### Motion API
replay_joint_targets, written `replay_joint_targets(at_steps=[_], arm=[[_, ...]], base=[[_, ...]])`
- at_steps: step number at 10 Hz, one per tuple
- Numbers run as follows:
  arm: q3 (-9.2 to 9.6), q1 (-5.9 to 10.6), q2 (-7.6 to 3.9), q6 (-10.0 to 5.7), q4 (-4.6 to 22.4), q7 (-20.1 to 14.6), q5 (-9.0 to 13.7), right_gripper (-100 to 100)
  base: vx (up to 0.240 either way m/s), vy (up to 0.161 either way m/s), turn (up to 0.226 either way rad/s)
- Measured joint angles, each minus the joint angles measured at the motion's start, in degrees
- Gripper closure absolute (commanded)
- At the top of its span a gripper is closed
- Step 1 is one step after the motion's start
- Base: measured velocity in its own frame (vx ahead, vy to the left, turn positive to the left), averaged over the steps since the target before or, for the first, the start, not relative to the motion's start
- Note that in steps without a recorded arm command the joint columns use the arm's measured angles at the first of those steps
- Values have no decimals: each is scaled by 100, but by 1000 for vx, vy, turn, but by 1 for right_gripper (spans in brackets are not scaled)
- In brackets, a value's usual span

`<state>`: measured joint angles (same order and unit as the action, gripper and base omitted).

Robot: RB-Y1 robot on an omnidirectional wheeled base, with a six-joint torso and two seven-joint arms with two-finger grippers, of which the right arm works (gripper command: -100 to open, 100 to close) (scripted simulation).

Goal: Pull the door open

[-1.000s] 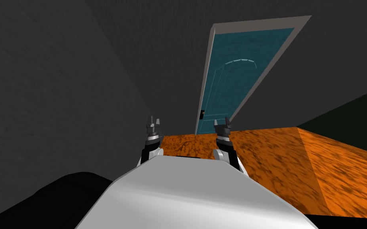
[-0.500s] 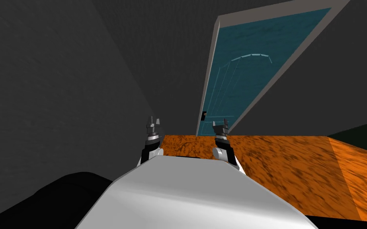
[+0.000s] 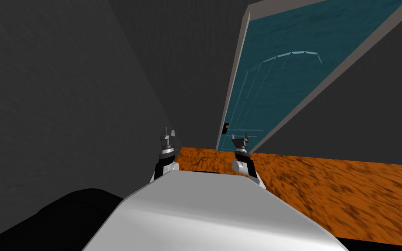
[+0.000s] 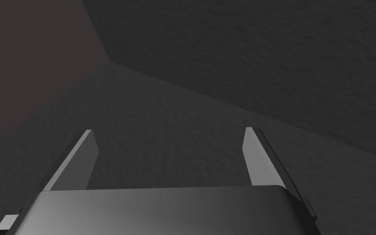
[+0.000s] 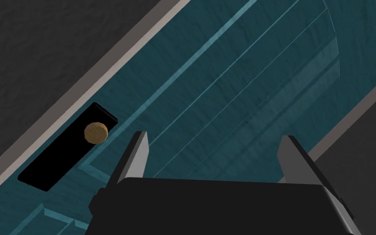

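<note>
The right claw (image 5: 213, 135) gapes wide and empty before the teal door (image 5: 244, 81), whose brown knob (image 5: 96, 132) sits just outside one finger.

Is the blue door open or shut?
Shut. The door sits flat inside its grey frame with no gap, and the open right gripper is off the knob.

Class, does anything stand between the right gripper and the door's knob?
Nothing visible does. The open right gripper faces the teal door; the brown knob sits clear beside one finger, outside the gap.
</note>
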<state>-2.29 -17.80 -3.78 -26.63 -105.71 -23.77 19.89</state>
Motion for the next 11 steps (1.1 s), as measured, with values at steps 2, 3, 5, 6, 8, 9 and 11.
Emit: replay_joint_targets(at_steps=[2, 3, 5, 6, 8, 9, 11], arm=[[-70, 158, -35, 91, 321, -328, 317, -100], [-86, 226, -41, 112, 438, -433, 390, -100], [-163, 364, -84, 204, 697, -729, 665, -100], [-177, 486, -99, 199, 943, -896, 812, -100], [-220, 555, -121, 270, 1161, -1175, 1048, -100], [-230, 610, -100, 280, 1279, -1280, 1142, -100], [-309, 763, -159, 373, 1582, -1600, 1439, -100]], base=[[49, -104, 131], [28, -70, 112], [38, -101, 205], [37, -110, 189], [26, -89, 117], [27, -101, 228], [26, -112, 175]])
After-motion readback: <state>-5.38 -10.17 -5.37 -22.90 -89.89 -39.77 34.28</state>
